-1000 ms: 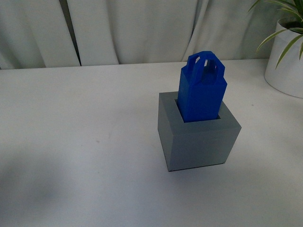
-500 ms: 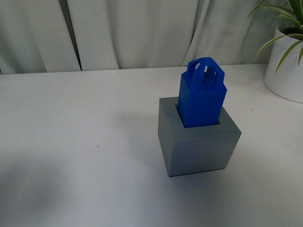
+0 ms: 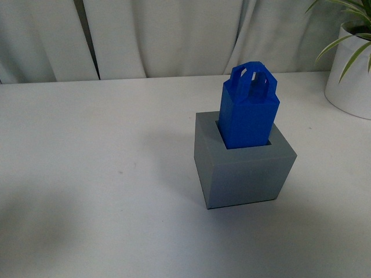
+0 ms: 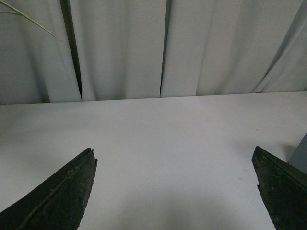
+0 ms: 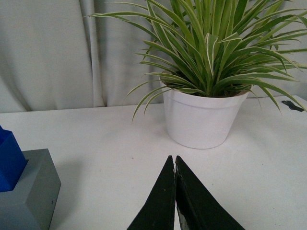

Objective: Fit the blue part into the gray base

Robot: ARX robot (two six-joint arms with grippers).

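Blue part (image 3: 248, 113) seated in gray base (image 3: 243, 168), beside closed right gripper (image 5: 174, 165)

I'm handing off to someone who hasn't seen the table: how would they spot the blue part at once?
On the white table, right of centre and in front of the potted plant, stands a gray base. The blue part stands upright in its top recess, its upper half above the rim. It is the only bright blue thing here, with an arched loop handle on top.

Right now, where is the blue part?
In the front view the blue part stands upright in the recess of the gray base, right of centre on the table, with the white plant pot further right.
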